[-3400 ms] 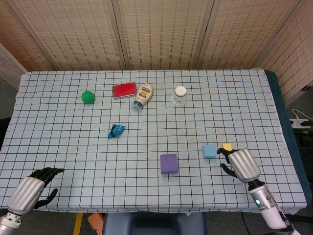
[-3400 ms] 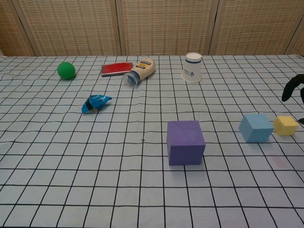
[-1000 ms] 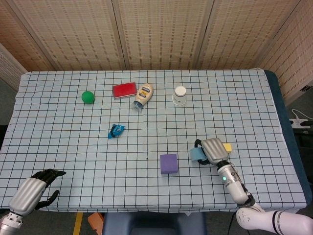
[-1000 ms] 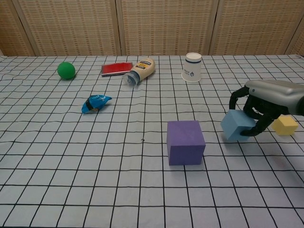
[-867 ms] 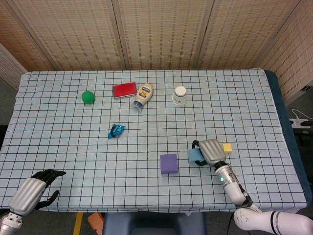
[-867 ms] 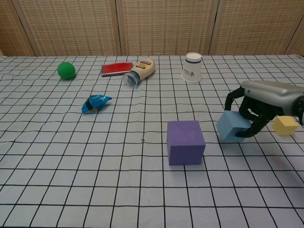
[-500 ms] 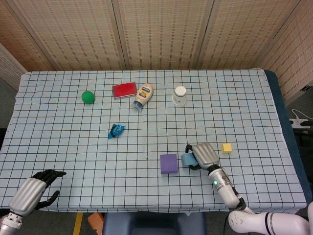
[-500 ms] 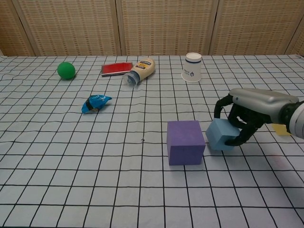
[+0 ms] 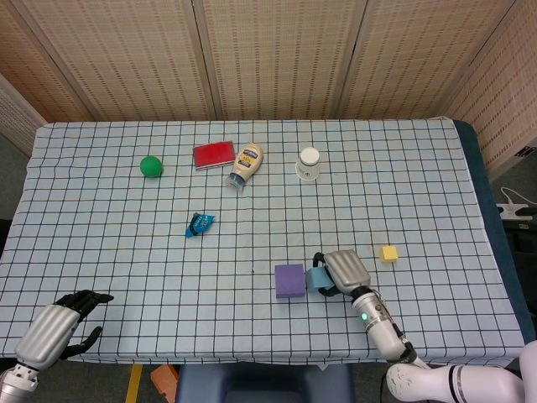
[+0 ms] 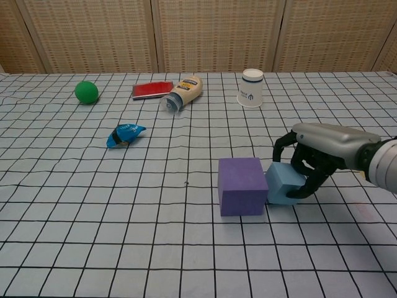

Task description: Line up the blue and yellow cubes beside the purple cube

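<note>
The purple cube sits near the table's front middle. The light blue cube now stands right against its right side, and my right hand grips it with fingers curled over the top and both sides. The small yellow cube lies on the cloth further right, apart from the hand; the chest view hides it behind my forearm. My left hand hangs at the table's front left corner with its fingers loosely apart, holding nothing.
At the back lie a green ball, a red flat box, a tipped squeeze bottle and an upturned white cup. A blue wrapper lies left of centre. The checked cloth covers the table.
My right hand has slid the blue cube leftward across the cloth until it meets the purple cube. The yellow cube stayed where it was. The left hand has not moved.
</note>
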Motion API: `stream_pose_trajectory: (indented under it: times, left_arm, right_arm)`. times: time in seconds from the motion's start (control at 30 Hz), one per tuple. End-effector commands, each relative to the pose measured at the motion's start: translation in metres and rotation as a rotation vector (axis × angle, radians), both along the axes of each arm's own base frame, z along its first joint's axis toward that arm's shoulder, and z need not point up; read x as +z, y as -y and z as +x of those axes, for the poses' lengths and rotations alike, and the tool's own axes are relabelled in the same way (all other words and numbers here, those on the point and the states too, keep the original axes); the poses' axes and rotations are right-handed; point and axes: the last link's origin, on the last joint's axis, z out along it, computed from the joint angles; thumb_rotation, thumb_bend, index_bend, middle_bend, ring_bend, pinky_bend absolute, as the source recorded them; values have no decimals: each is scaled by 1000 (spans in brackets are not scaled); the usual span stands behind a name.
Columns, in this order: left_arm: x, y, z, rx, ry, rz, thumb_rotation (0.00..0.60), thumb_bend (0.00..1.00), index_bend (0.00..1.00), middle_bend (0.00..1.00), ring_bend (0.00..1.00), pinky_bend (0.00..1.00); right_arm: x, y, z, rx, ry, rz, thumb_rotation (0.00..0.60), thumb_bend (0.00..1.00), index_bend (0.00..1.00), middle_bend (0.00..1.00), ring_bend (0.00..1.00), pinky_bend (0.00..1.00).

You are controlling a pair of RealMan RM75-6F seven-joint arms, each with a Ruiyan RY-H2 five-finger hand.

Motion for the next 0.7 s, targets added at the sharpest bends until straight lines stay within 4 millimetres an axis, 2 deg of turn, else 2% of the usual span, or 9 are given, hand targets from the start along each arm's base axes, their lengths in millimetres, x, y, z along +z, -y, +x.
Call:
stream_pose_trajectory:
  times: [0.03, 0.6, 0.7]
  left_arm:
    - [0, 0, 0, 0, 1, 1, 600, 427, 263, 313, 226, 334]
    - [1, 0, 0, 0, 5, 0, 600, 427, 264, 314, 226, 339]
    - [1, 0, 0, 0, 5, 0, 600, 427, 264, 314, 226, 339]
  right_arm:
    - [-3, -1, 1, -2, 8, 5, 600, 90, 631, 837, 880, 1000]
    - [-15, 0, -3, -1, 23, 0, 600, 90, 631, 837, 880, 1000]
    - [-15, -1, -4, 1, 24, 3, 600, 90, 601, 837, 880, 1000]
